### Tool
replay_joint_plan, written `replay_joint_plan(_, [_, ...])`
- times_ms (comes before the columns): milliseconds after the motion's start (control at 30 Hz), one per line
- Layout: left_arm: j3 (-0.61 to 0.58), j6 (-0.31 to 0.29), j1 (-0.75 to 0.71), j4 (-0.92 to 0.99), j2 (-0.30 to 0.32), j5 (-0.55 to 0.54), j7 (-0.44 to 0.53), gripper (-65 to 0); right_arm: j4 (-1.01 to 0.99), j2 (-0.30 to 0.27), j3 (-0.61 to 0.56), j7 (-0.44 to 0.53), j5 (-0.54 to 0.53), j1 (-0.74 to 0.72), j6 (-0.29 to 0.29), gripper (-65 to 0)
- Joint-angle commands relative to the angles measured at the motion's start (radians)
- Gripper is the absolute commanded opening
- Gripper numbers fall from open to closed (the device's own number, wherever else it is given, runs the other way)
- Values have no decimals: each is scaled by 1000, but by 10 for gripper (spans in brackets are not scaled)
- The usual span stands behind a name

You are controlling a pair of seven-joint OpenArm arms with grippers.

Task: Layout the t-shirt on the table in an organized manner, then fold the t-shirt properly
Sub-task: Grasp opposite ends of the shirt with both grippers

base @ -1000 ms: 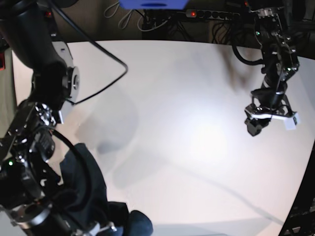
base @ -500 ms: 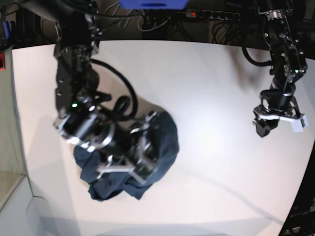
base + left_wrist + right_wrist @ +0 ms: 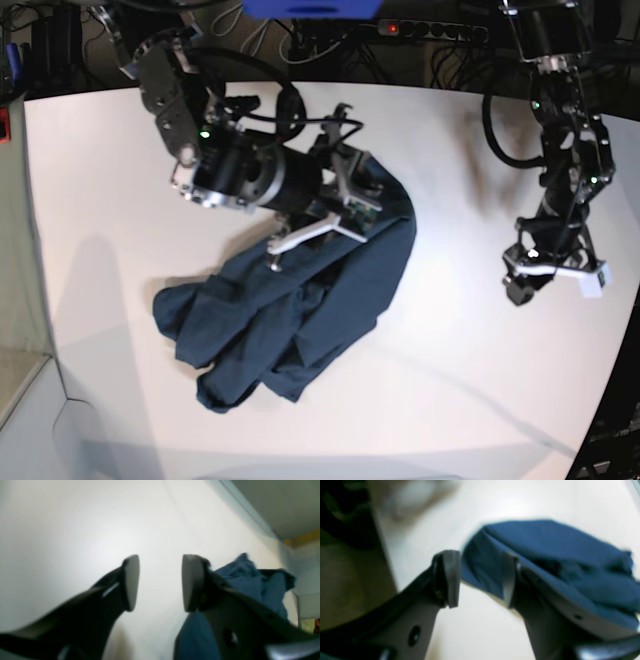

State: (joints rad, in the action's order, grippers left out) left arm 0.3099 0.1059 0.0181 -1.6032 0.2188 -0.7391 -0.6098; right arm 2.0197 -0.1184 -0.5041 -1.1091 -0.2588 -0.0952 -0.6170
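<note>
base view shows the navy t-shirt (image 3: 300, 310) lying crumpled on the white desk (image 3: 450, 400), left of middle, trailing from near the desk's centre down toward the front edge. the right pincer (image 3: 315, 235) hovers over the shirt's upper part, fingers parted; the blurred right wrist view seems to show nothing gripped, the cloth lying behind the gap. the left pincer (image 3: 545, 275) hangs well apart at the other side (its fingers spread over bare desk), released, the shirt beyond it in the left wrist view.
</note>
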Motion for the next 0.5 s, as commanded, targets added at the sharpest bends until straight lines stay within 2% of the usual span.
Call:
replay_joint_plan(0, [-33,-4,64,17,9,-13,17,-346,17,-8,18,27,-10,-21,-2,-373])
replay_joint_plan(100, [-162,-2,207,162,-8,-12,21,-323,17,-34,69,27,-14,-22,-2,-373])
replay_joint_plan(200, [-245,2,348,353,-77,-4,40,-319,17,-65,129,27,-14,-22,-2,-373])
replay_joint_plan(367, [-312,-2,500,669,-163,-4,135,-318,19,-112,186,27,-14,-13,-2,-373])
replay_joint_plan(467, [-404,-2,547,797,-178,-4,232,-318,19,-128,219,25,-14,10,-2,-373])
